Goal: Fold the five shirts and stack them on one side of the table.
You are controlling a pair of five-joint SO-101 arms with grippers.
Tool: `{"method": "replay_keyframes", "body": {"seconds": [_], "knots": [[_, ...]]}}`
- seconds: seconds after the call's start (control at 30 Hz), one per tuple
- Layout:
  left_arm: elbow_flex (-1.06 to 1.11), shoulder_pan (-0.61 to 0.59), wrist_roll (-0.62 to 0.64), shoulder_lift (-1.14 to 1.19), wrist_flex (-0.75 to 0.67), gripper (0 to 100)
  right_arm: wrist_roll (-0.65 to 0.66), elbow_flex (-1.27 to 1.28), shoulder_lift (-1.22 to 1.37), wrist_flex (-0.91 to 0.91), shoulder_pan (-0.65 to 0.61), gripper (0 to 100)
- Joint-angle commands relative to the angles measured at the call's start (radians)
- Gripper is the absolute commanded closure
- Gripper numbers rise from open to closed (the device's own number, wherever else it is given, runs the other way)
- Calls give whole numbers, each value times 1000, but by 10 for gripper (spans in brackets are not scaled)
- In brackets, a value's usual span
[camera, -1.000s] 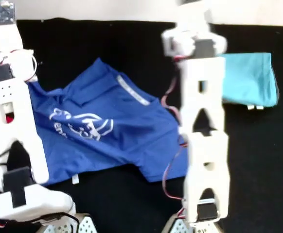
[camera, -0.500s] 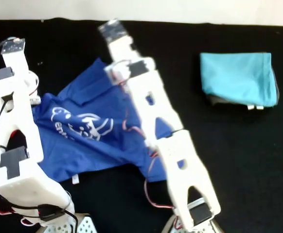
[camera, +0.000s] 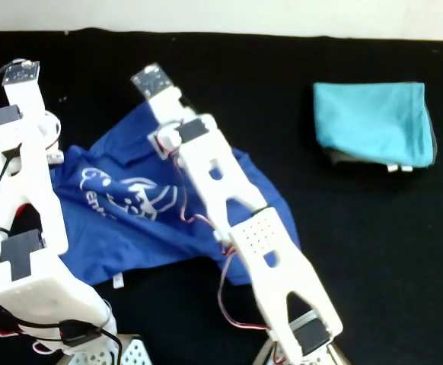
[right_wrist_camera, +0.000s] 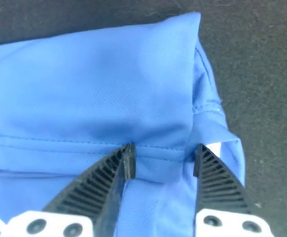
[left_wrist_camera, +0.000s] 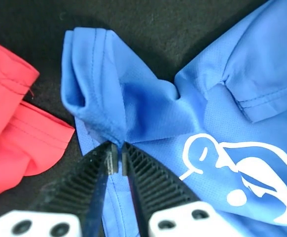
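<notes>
My left end effector [left_wrist_camera: 118, 152] pinches blue shirt [left_wrist_camera: 153, 106] sleeve; right end effector [right_wrist_camera: 163, 158] wide, hem between tips. I judge cloth limp, slippery: grip seams.

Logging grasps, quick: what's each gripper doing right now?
Left gripper: shut on the blue shirt.
Right gripper: open, jaws straddling the blue shirt's folded edge.

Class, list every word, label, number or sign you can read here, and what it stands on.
Nothing here is legible.
On the crumpled blue mesh shirt, the white printed emblem: lettering too blurred to read.
At that shirt's hem, a small white tag: too small.
At the edge of the folded turquoise shirt, white tags: too small.
</notes>
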Motion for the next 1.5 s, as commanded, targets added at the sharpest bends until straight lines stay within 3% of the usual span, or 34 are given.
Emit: {"method": "replay_keyframes", "body": {"seconds": [0.0,0.1,0.33,0.5,0.8,1.0,1.2,1.47], "knots": [[-7,-8,-8,-8,11,992,-3,-25,1,-27,-13,854],[-5,-8,-8,-8,11,992,-3,-27,-21,-56,7,998],[-5,-8,-8,-8,11,992,-3,-124,-140,-51,84,992],[-13,-8,-6,-12,25,992,-3,-154,-222,45,128,992],[-7,87,-5,-236,233,992,118,-165,-343,367,159,992],[-7,137,-3,-404,376,992,118,-165,-492,562,160,992],[-7,134,91,-510,500,992,118,-165,-615,702,162,992],[84,142,184,-530,551,992,112,-105,-768,714,286,992]]}}
